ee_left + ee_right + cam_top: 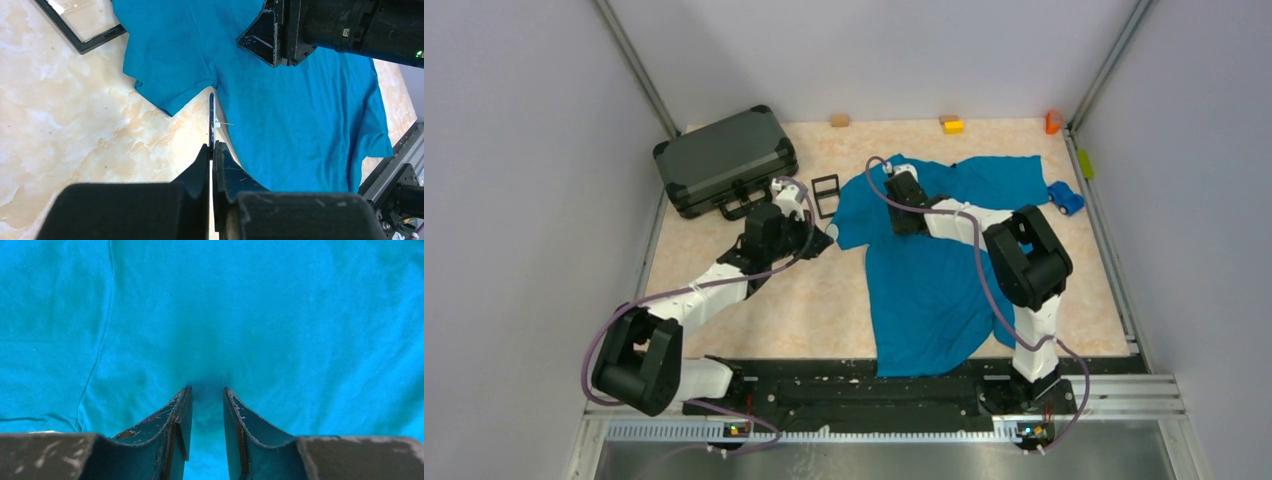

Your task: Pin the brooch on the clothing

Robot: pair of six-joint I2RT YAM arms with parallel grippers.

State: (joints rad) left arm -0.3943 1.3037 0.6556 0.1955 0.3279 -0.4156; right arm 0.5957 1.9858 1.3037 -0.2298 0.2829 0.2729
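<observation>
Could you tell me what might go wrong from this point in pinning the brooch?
1. The left pincer holds the brooch edge-on, by its rim alone. Pushing it into the shirt could twist it loose.
2. The right pincer rests on the shirt with its jaws apart. If it pinches nothing, the shirt may slide away from the brooch.

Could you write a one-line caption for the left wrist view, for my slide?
Left gripper pinches the brooch, edge-on, beside the sleeve of the shirt; right gripper over it.
</observation>
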